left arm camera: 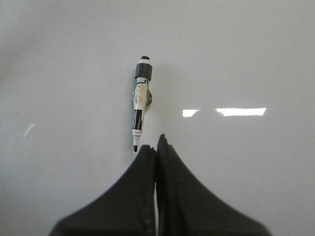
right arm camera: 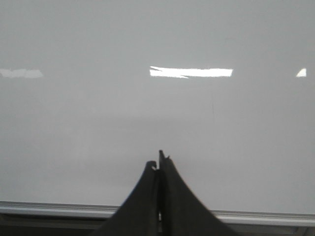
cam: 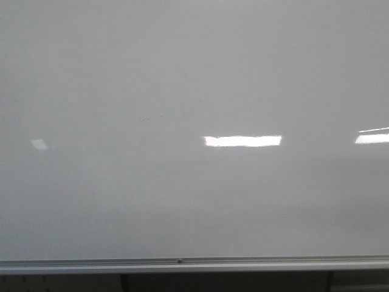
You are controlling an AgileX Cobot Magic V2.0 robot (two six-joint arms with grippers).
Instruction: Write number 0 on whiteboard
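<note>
The whiteboard (cam: 182, 73) fills the front view, glossy and pale grey, with its silver bottom rail (cam: 182, 263). No drawn 0 shows on it in any view. Neither gripper is in the front view. In the left wrist view a black-and-white marker (left arm camera: 140, 101) rests against the whiteboard (left arm camera: 246, 59), uncapped, with its black tip pointing at my left gripper (left arm camera: 156, 145). That gripper is shut and empty, and its fingertips are just beside the marker tip. My right gripper (right arm camera: 158, 162) is shut and empty in front of the board (right arm camera: 74, 123), above the rail (right arm camera: 49, 207).
Bright white light reflections lie on the board (cam: 243, 141), (cam: 372, 137). A faint tiny dark speck (cam: 143, 119) marks the board left of centre. Dark frame parts show under the rail (cam: 124, 283).
</note>
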